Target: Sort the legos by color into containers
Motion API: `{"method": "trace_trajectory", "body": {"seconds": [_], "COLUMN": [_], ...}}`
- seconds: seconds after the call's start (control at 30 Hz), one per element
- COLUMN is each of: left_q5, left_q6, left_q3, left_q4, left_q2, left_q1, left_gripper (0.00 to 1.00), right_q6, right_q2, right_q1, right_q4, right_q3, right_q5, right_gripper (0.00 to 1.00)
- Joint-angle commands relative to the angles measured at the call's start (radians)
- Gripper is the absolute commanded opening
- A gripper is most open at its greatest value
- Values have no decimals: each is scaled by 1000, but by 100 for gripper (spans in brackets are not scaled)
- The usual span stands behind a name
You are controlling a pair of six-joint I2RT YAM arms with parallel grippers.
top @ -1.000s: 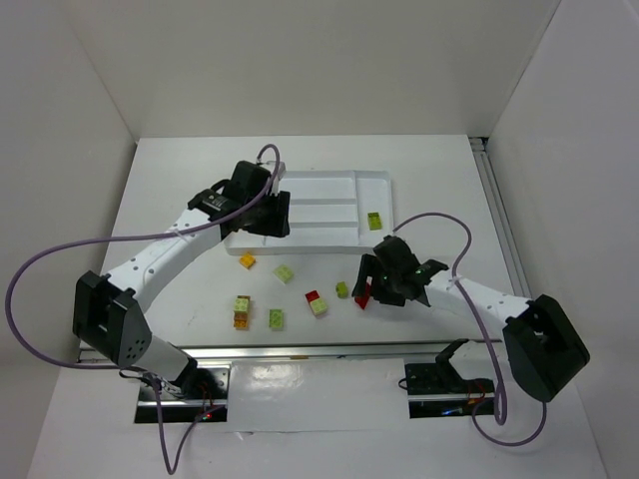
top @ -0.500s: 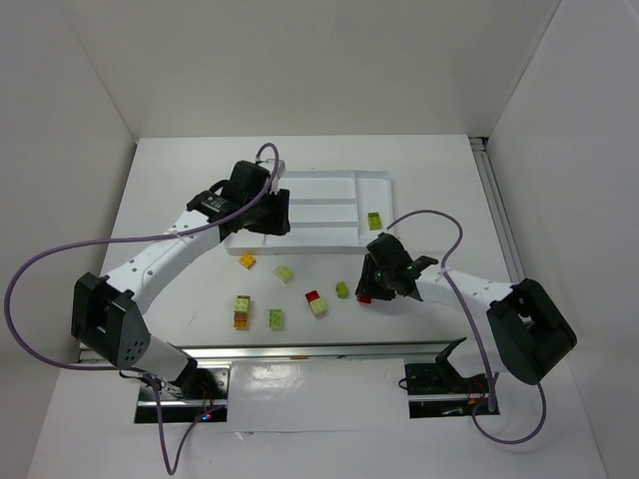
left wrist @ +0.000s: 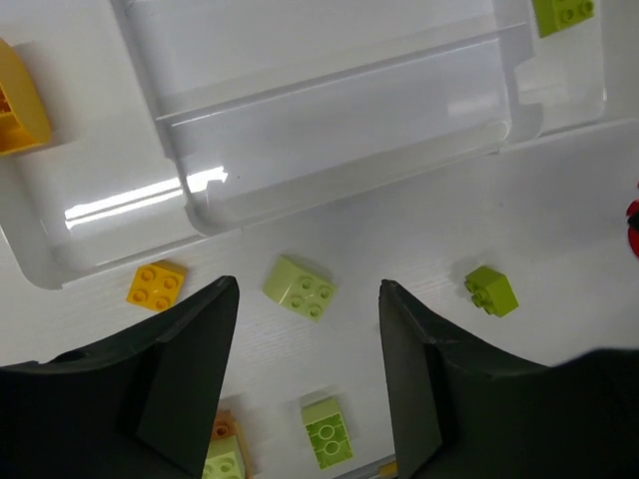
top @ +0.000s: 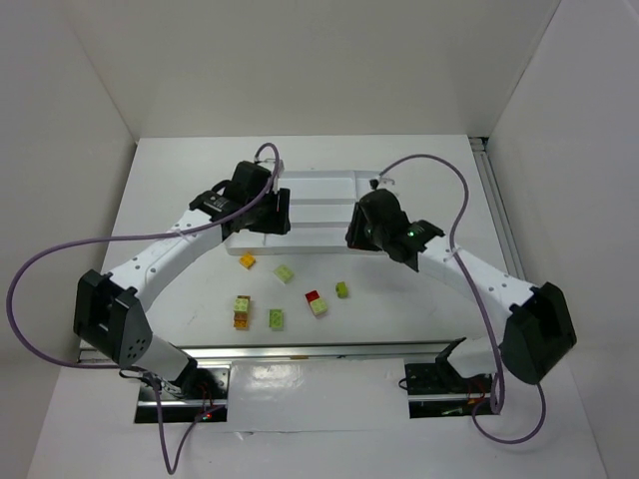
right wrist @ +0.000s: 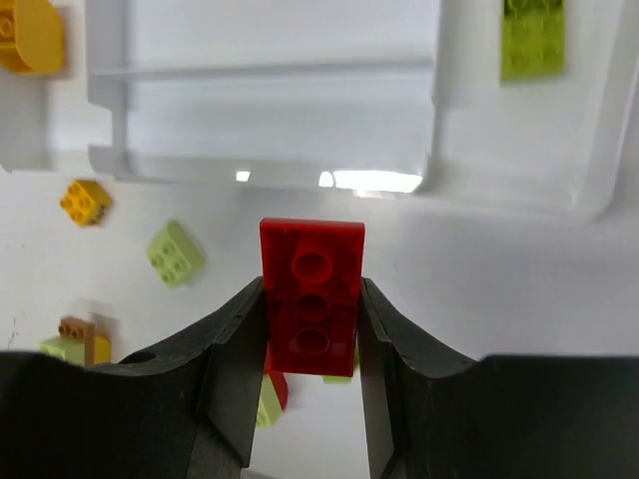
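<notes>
My right gripper (right wrist: pixel 312 287) is shut on a red lego (right wrist: pixel 312 294), held above the table just short of the white tray's (right wrist: pixel 270 110) near edge. Top view: the right gripper (top: pixel 357 232) hangs by the tray's (top: pixel 329 176) right part. My left gripper (top: pixel 272 222) is open and empty at the tray's left end. A green lego (right wrist: pixel 532 35) lies in the right side section, a yellow one (left wrist: pixel 15 110) in the left section. On the table lie an orange lego (top: pixel 247 260), light green ones (top: pixel 285 272) (top: pixel 276 318), a green one (top: pixel 341 289) and two stacked pairs (top: pixel 317 302) (top: pixel 242 309).
White walls close in the table at the back and on both sides. Purple cables loop from both arms. The arm bases (top: pixel 180 374) (top: pixel 439 379) stand at the near edge, with a metal rail (top: pixel 499 230) along the right side.
My right gripper shut on the red lego on the table, then lifted it back toward the tray's right part. The left arm stayed put and its jaws opened slightly.
</notes>
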Motion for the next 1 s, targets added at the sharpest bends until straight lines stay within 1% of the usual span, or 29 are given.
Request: {"method": "trace_trajectory", "body": {"seconds": [0.0,0.03,0.07,0.1,0.13,0.17,0.23,0.3,0.4,0.5,0.57,0.6,0.63,0.67,0.7,0.77,0.8,0.83,0.87,0.93,0.97], "left_q5": [-64,-82,-92,-108,-118,-130,-130,-130,-130,-121,-104,-83,-82,-72,-72,-82,-82,-82,-82,-82,-82], "left_q6": [-51,-75,-85,-97,-108,-129,-138,-148,-148,-128,-128,-128,-128,-128,-128,-128,-128,-128,-128,-128,-128], "left_q3": [13,13,-2,-11,-31,-31,-45,-71,-94,-103,-103,-103,-103,-113,-113,-113,-113,-113,-113,-113,-113], "left_q4": [-28,-37,-46,-46,-56,-72,-82,-82,-82,-82,-82,-82,-82,-82,-82,-82,-82,-82,-82,-82,-82], "left_q2": [34,34,34,25,25,25,2,-24,-78,-110,-124,-136,-136,-148,-148,-161,-161,-161,-161,-161,-161], "left_q1": [0,11,11,31,64,81,127,138,138,138,138,138,129,129,129,129,129,129,129,129,120], "left_gripper": [70,72,84,92,93,94,92,91,91,91,91,91,91,91,90,90,90,90,90,90,90], "right_q6": [-120,-152,-166,-180,-195,-207,-221,-232,-232,-232,-223,-223,-223,-223,-223,-211,-211,-211,-211,-220,-220], "right_q2": [136,217,257,297,379,421,531,596,717,802,872,895,938,955,968,968,951,927,858,766,657], "right_q1": [-26,-38,-52,-74,-85,-104,-113,-136,-162,-162,-171,-171,-171,-171,-171,-171,-162,-162,-148,-148,-136], "right_q4": [78,107,120,132,144,144,153,164,176,199,178,166,152,132,121,121,121,130,159,175,202], "right_q3": [163,201,276,311,344,420,486,569,672,745,798,853,876,894,925,925,925,887,857,731,680], "right_q5": [60,44,32,21,-15,-26,-43,-54,-78,-49,-62,-74,-74,-74,-74,-62,-46,-37,-13,7,20], "right_gripper": [35,35,35,35,35,35,35,35,35,35,35,35,41,51,66,87,90,90,90,86,83]}}
